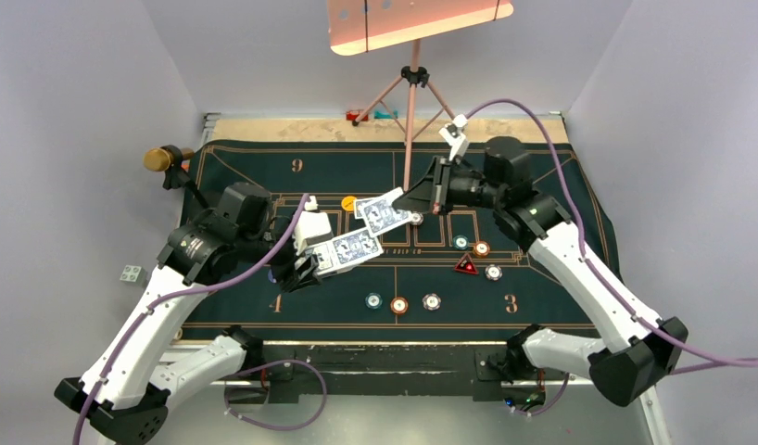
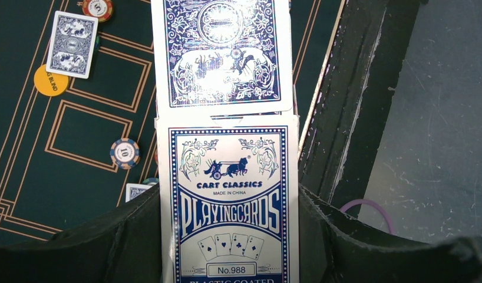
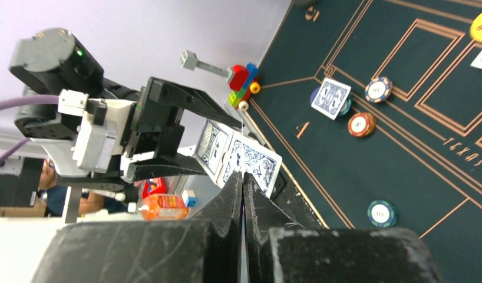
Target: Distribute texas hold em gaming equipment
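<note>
Playing card (image 1: 386,219), pinched by the closed right hand (image 1: 418,201) above the mat (image 1: 551,311), is just past the far end of the deck sticking out of the card box (image 2: 230,200) clamped in the left hand (image 1: 312,262).

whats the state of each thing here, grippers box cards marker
left gripper: shut on card box
right gripper: shut on pinched card
card box: held, top end open
pinched card: back showing, just past the far end of the box's deck
loose card: face down, flat on mat
red marker: flat on mat
</note>
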Robot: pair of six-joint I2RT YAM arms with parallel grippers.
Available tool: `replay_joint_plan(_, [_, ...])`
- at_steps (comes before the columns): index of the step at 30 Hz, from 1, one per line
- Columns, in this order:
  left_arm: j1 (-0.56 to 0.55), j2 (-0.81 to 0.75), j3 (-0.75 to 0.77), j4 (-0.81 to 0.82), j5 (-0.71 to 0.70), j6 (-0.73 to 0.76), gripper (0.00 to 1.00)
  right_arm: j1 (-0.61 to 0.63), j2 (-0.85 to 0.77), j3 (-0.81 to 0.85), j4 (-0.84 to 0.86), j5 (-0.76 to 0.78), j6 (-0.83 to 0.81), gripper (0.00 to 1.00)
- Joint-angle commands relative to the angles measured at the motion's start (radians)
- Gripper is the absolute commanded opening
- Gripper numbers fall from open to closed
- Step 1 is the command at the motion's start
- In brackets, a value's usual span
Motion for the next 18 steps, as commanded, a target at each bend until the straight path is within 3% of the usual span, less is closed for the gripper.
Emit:
replay_joint_plan(1, [0.006, -0.017, 0.03, 0.036, 0.021, 0.01, 0.0, -0.094, -0.053, -0.021, 0.058, -0.091, 0.041, 0.0])
replay_joint_plan(9, [0.006, -0.023, 0.033, 0.03, 0.022, 0.014, 0.0, -0.27, -0.086, -0.177, -0.12, 0.061, -0.074, 0.0])
replay_joint_plan(18, [0.006, -0.023, 0.037, 0.024, 0.021, 0.017, 0.0, -0.382, -0.05, -0.517, 0.075, 0.133, -0.051, 0.0])
